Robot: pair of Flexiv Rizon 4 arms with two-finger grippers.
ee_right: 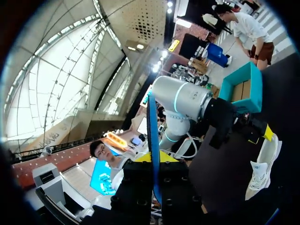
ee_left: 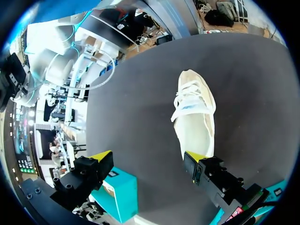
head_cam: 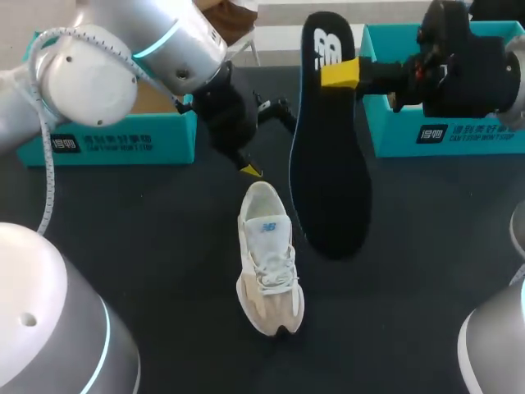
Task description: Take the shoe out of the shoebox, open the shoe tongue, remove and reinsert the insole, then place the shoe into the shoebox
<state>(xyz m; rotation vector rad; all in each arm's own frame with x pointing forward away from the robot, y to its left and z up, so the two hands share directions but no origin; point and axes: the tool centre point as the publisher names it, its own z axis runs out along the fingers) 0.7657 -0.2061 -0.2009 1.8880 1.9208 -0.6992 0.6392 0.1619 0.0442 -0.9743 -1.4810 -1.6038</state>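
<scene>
The right claw (head_cam: 338,74) is clamped on the insole (head_cam: 328,156) near its upper end. 1 yellow tip shows on the near face; the other is hidden behind. In the right wrist view the insole (ee_right: 152,136) runs edge-on out between the 2 fingers, pinched from both sides. It hangs in the air, dark face to the head camera, its length running from 12 to 6 o'clock. Its lower end is at 3 o'clock of the shoe (head_cam: 269,263).

The left claw (head_cam: 248,168) hovers at 12 o'clock of the shoe, fingers spread wide and holding nothing. In its own wrist view the left claw (ee_left: 149,164) has the shoe (ee_left: 194,112) lying ahead, the near end just by 1 finger (ee_left: 196,165) — whether they touch, I cannot tell.

The shoe — white and cream, laced — rests on its sole on the dark worktop (head_cam: 148,246), outside both boxes, toe toward 6 o'clock. A teal shoebox (head_cam: 107,139) stands at 10 o'clock of it, partly under the left arm. A second teal shoebox (head_cam: 447,123) stands at 2 o'clock, behind the right claw.
</scene>
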